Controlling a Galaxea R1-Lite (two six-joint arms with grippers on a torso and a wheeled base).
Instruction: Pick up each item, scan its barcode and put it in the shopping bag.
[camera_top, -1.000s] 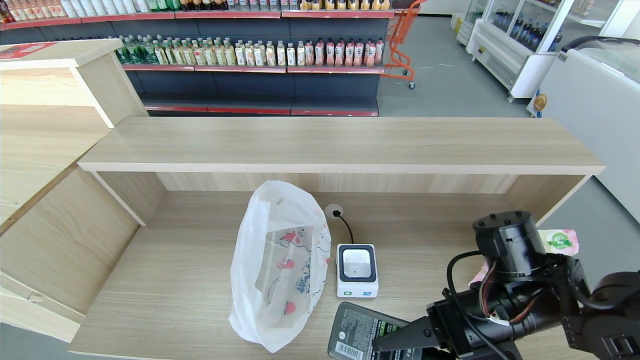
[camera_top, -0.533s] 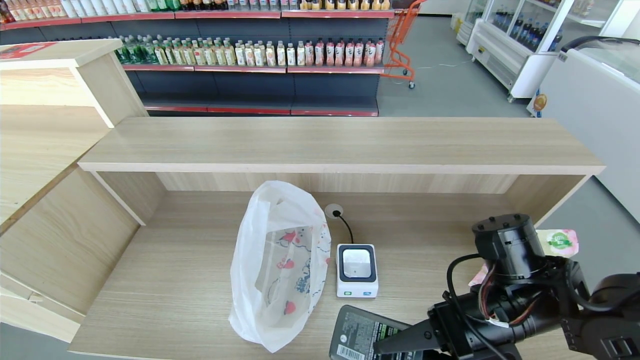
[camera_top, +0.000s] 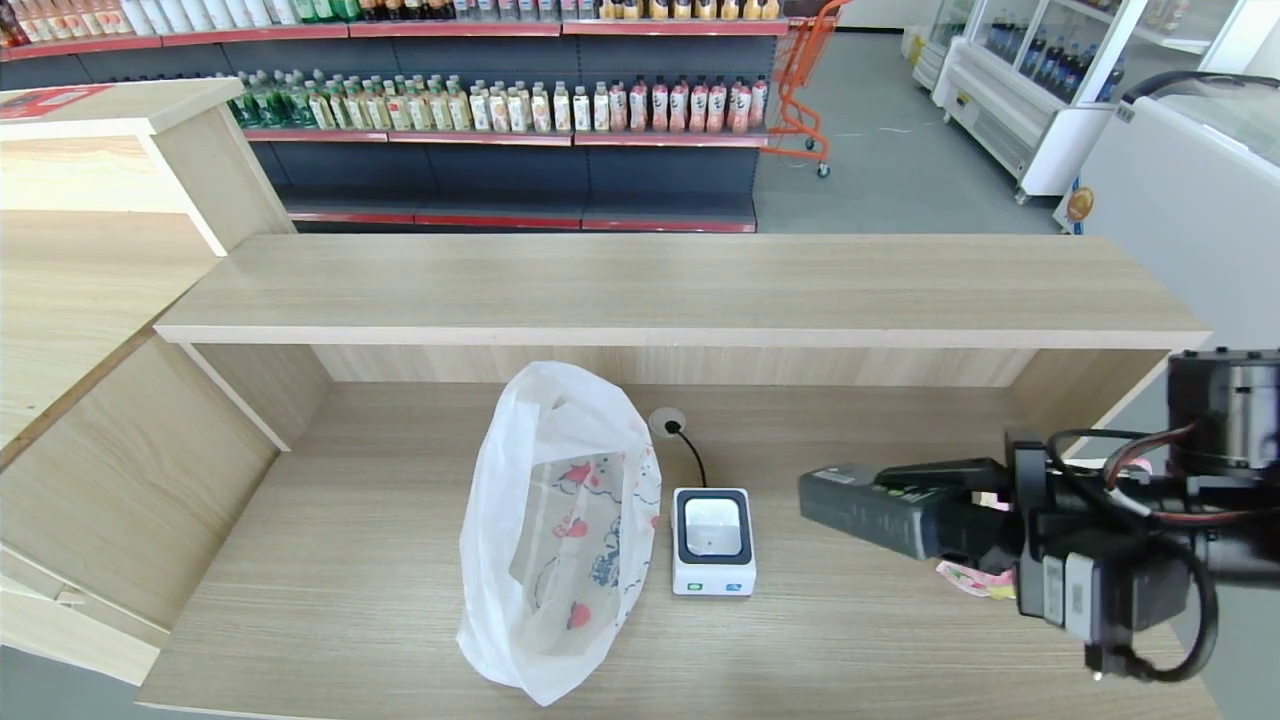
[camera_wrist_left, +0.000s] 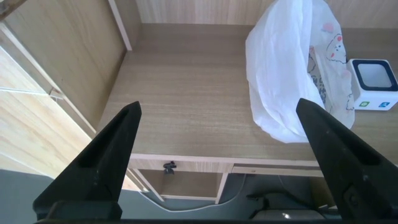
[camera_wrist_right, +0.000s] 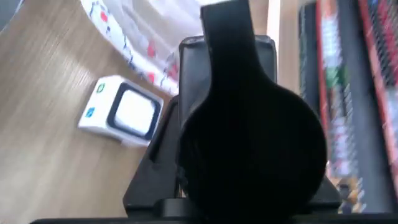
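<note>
A white plastic shopping bag stands on the light wooden counter, just beside a small white barcode scanner. To the scanner's right, the right gripper pinches a dark grey flat packet above the counter. The left gripper has its fingers spread wide. A pink packet lies mostly hidden under the right arm.

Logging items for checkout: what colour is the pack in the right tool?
Dark grey pack, with small green markings; the head view shows it best.
</note>
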